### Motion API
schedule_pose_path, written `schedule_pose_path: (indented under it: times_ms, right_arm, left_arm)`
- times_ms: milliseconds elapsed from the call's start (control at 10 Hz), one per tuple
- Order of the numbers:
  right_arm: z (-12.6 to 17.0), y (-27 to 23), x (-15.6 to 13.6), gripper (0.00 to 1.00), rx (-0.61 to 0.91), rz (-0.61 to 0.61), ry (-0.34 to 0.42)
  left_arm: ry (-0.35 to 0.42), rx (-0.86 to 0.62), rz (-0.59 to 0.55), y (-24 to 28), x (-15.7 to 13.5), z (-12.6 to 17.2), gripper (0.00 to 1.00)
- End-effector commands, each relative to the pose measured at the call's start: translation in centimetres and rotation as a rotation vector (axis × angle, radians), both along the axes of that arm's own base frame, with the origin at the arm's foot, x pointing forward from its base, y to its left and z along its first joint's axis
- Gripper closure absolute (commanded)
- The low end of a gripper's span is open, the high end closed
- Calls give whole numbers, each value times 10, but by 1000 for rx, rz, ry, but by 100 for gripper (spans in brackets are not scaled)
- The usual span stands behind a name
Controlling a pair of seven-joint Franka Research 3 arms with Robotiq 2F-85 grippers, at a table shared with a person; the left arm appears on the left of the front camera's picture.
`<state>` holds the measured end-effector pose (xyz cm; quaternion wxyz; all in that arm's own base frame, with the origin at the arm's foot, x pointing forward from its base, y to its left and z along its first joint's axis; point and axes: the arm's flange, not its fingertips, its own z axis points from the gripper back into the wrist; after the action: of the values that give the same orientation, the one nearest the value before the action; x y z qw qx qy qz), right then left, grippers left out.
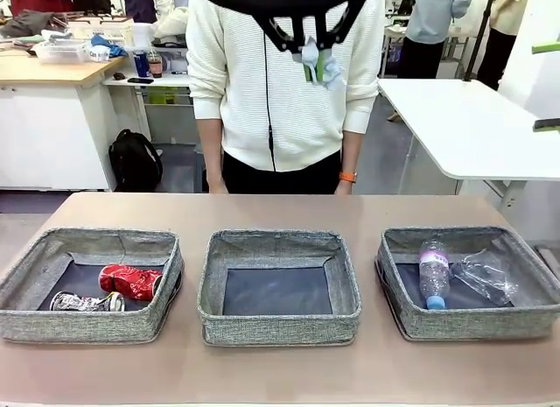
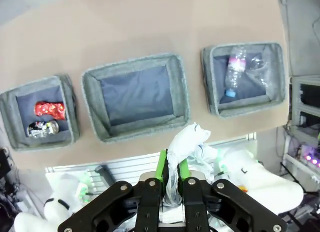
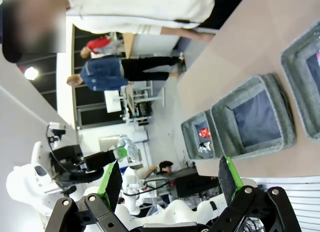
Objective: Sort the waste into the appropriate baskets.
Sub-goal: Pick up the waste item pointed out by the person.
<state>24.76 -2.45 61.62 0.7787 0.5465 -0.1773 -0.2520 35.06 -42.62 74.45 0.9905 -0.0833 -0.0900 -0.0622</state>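
Hanging high above the counter (image 1: 280,210), left claw (image 1: 312,61) is clamped on the white paper wad (image 2: 187,142). Right claw (image 3: 170,179) has its fingers spread apart, holding nothing. Left-edge basket (image 1: 52,324) holds red can (image 1: 131,281) and dark can (image 1: 86,302); middle basket (image 1: 278,324) sits mid-counter; right-edge basket (image 1: 464,321) holds bottle (image 1: 433,274) and film (image 1: 484,276).

The left arm's two-finger black gripper (image 2: 171,178) is an angular frame dotted with small silver screws, its narrow fingers faced with bright green pads (image 2: 161,164). The right arm's matching black gripper (image 3: 170,179) has the same silver screws and green pads (image 3: 229,173). Across the table, the person wears a white, finely ribbed long-sleeved sweater (image 1: 262,83), dark trousers and an orange wristband (image 1: 348,177).
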Motion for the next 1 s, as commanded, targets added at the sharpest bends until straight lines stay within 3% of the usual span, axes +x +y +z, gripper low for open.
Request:
schedule_pose_path:
  times_ms: [0, 300, 900]
  right_arm:
    - [2, 0, 0, 0, 2, 10, -20]
    - [2, 0, 0, 0, 2, 10, -20]
    - [2, 0, 0, 0, 2, 10, -20]
  left_arm:
    - [-5, 47, 22, 12, 11, 11, 91]
    - [47, 153, 41, 34, 7, 18, 91]
    - [53, 120, 57, 36, 5, 7, 91]
